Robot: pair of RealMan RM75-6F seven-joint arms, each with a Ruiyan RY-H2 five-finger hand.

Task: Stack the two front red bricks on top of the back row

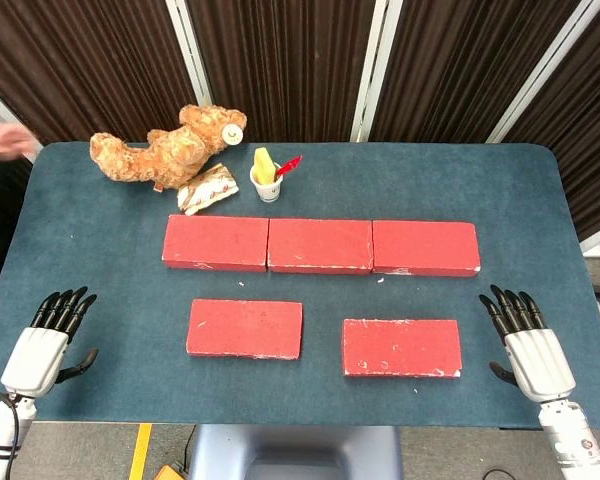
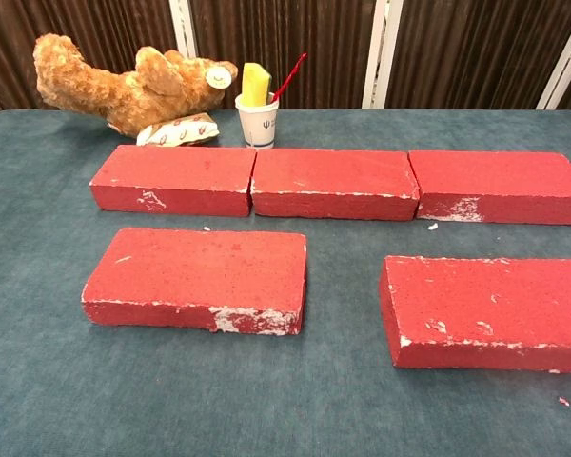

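We've both robot hands open, empty: left robot hand (image 1: 52,335) & right robot hand (image 1: 525,340) at desk (image 1: 540,200) front corners, flanking front bricks (image 1: 245,328) (image 1: 401,347), prob staged for pickup; back row (image 1: 320,245) untouched.

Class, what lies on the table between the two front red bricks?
Nothing: bare blue table separates the left front brick from the right front brick, clearest in the head view.

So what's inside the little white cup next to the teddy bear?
The white cup holds a yellow sponge-like piece and a red straw-like stick, both poking above the rim. Their lower ends and the cup's bottom are hidden by its wall. The teddy bear lies beside it.
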